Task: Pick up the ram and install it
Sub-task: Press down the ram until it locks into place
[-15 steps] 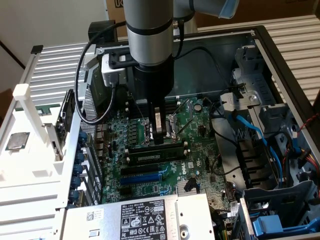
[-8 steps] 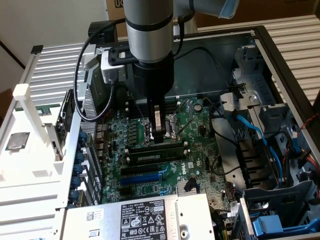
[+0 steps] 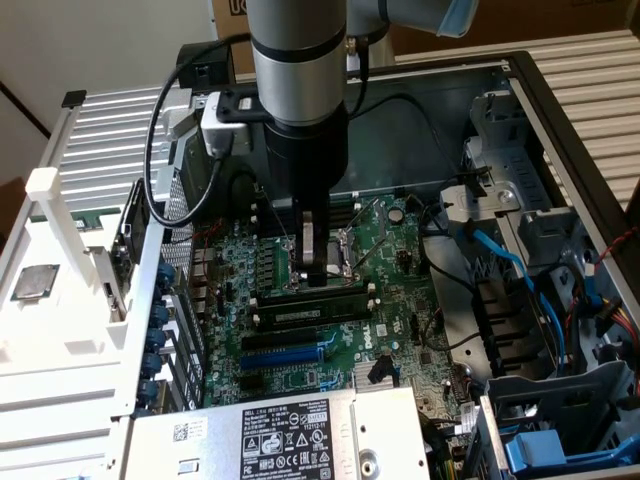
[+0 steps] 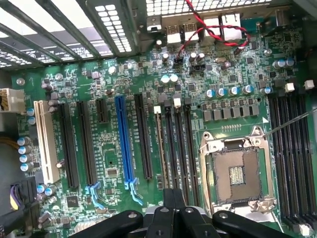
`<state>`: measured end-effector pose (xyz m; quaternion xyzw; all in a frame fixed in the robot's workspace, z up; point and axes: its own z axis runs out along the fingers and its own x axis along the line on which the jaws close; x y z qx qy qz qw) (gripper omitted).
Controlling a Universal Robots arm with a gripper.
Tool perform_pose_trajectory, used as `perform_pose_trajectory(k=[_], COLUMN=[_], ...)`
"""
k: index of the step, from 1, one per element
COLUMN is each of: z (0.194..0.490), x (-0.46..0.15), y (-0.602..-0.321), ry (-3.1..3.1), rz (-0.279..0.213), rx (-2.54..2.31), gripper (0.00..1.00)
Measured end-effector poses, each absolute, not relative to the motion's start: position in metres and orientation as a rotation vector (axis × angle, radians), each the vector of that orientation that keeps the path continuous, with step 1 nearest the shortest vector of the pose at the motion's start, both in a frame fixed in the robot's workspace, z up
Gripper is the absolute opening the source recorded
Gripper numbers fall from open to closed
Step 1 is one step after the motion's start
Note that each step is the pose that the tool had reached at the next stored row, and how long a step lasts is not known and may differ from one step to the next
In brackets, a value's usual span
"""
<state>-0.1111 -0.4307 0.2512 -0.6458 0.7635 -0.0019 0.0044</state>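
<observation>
Looking at the exterior view, the end effector [image 3: 318, 268] hangs straight down over the motherboard [image 3: 390, 330] with its fingers pinched fully together and nothing between them as far as I can make out. The ram [image 3: 300, 313] isn't in its grip. It's standing on edge in one of the long slots, just beside the fingertips on the side away from the CPU socket [image 4: 237, 173]. Its long axis runs across the exterior view's left to right, with a slight tilt, and the fingertips line up roughly with the middle of the stick.

From the wrist view the end effector [image 4: 173, 198] sits over the empty black slots [image 4: 181, 148], and the ram [image 4: 160, 148] shows as a thin edge-on strip one slot over, parallel to them. So the offset is sideways across the slots, not along them.

As for what holds what, the open case [image 3: 560, 130] holds the board, the blue slot [image 4: 124, 139] is empty, and the socket has no cooler on it. I can't tell if the ram's clips are fully latched, but my guess is it's seated or close to it.
</observation>
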Motion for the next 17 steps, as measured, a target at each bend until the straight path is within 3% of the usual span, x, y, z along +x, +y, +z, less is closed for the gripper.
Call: perform_pose_trajectory(k=[17], z=[0.2511], x=[-0.1111], y=[-0.4307], ry=[2.767], rz=[-0.009], rx=[-1.471], gripper=[0.1])
